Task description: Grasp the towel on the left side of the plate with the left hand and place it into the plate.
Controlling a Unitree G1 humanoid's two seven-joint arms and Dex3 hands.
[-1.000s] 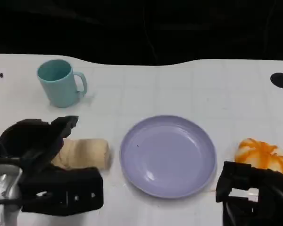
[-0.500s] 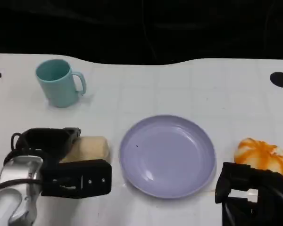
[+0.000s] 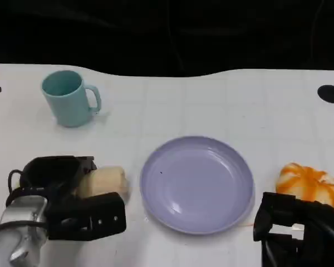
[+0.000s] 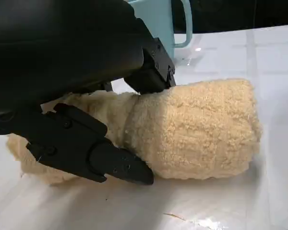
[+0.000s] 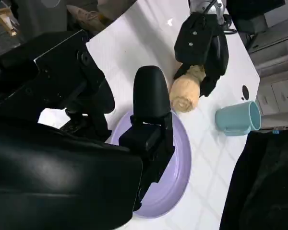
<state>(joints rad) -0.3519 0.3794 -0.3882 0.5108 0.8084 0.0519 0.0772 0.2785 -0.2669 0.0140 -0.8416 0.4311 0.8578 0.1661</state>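
The rolled beige towel [image 3: 106, 181] lies on the white table just left of the lavender plate [image 3: 197, 183]. My left hand [image 3: 61, 194] grips it: dark fingers lie over its far side and the thumb presses its near side. The left wrist view shows the towel [image 4: 197, 129] squeezed between my fingers [image 4: 86, 148], its free end sticking out toward the plate. In the right wrist view the towel [image 5: 185, 93] pokes out from under my left hand [image 5: 201, 43], beside the plate [image 5: 180, 177]. My right hand [image 3: 298, 228] rests at the near right edge, holding nothing.
A teal mug [image 3: 67, 97] stands at the far left, behind the towel. An orange-and-white pumpkin-shaped object [image 3: 310, 183] sits right of the plate, just beyond my right hand. A black round mark [image 3: 330, 93] is at the far right.
My left hand has settled lower over the towel and its fingers have tightened around it. The towel has shifted slightly toward me. The right hand has stayed put.
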